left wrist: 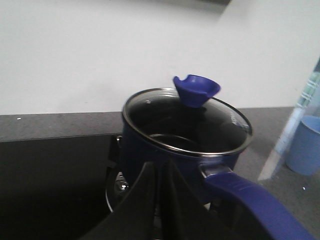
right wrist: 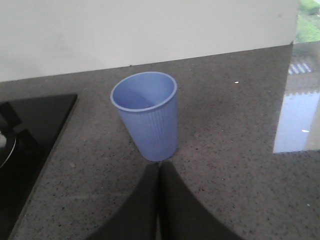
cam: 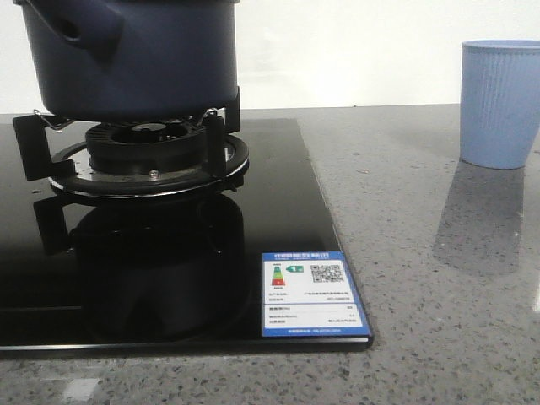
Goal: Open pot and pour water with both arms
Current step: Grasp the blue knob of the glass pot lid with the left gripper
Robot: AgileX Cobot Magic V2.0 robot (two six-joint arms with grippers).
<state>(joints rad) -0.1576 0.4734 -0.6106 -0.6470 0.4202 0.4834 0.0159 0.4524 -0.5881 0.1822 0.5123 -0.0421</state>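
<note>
The dark navy pot (cam: 135, 59) stands on the burner grate at the far left; only its lower body shows in the front view. In the left wrist view the pot (left wrist: 165, 150) wears a glass lid (left wrist: 187, 122) with a blue knob (left wrist: 196, 90), and its blue handle (left wrist: 250, 197) points toward the camera. My left gripper (left wrist: 161, 172) is shut and empty, just short of the pot's side, beside the handle. My right gripper (right wrist: 159, 172) is shut and empty, just short of the light blue ribbed cup (right wrist: 147, 117). Neither gripper shows in the front view.
The black glass hob (cam: 278, 278) carries a burner (cam: 148, 156) with a grate and a blue and white energy label (cam: 312, 295). The cup (cam: 499, 101) stands on the grey speckled counter (cam: 439, 253) at the far right. A white wall runs behind.
</note>
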